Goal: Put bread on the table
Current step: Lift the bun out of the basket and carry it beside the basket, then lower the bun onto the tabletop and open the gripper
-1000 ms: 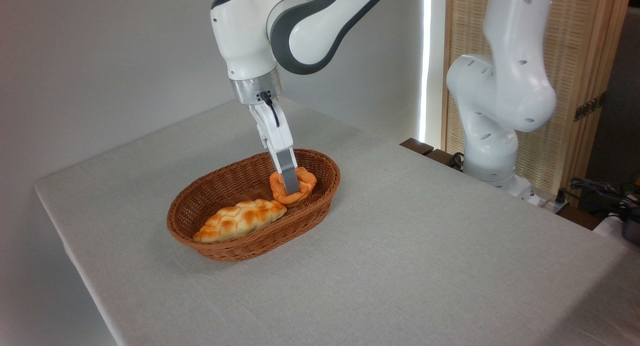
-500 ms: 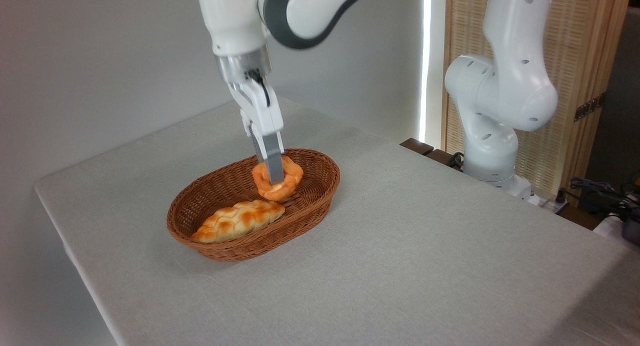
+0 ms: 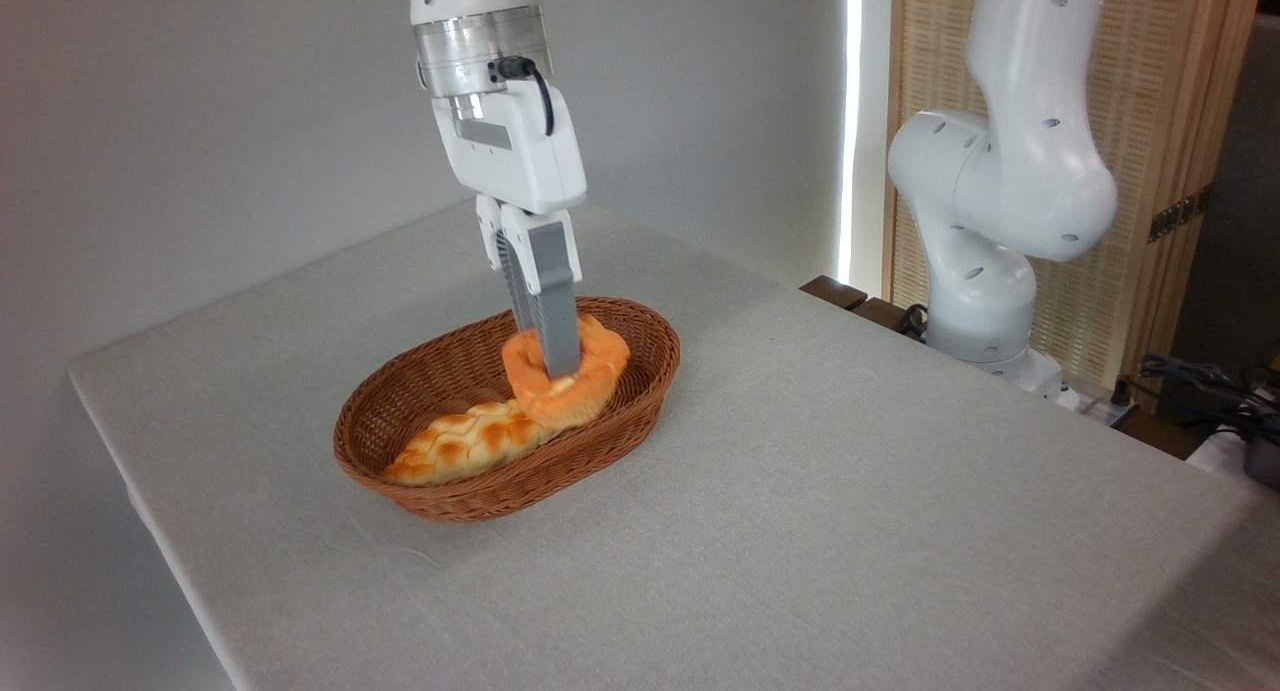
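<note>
the gripper (image 3: 555,356) is clenched on the bread (image 3: 567,373), which hangs above the wicker basket (image 3: 640,396), over its right half. below and left of the fingers lies the braided loaf (image 3: 462,445). right of the gripper the table (image 3: 850,491) spreads bare to its edges.

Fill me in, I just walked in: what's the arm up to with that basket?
The robot arm's tool is shut on the small orange bun, holding it over the brown wicker basket. A paler braided loaf lies inside the basket. The bun is not yet on the grey table.
</note>
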`<state>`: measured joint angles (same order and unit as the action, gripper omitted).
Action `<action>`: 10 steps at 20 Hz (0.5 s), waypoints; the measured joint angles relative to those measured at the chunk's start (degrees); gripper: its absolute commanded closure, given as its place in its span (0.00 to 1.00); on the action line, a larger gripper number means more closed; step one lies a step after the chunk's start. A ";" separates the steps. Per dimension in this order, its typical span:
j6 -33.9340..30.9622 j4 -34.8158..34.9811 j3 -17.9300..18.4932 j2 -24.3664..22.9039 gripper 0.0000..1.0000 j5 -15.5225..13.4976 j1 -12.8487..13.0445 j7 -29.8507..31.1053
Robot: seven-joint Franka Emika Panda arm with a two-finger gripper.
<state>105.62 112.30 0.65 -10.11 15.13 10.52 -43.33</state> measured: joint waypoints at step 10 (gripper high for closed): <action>17.25 -0.10 4.17 13.26 0.35 6.24 -0.11 -0.32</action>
<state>122.87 112.20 4.82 3.15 21.37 10.41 -43.65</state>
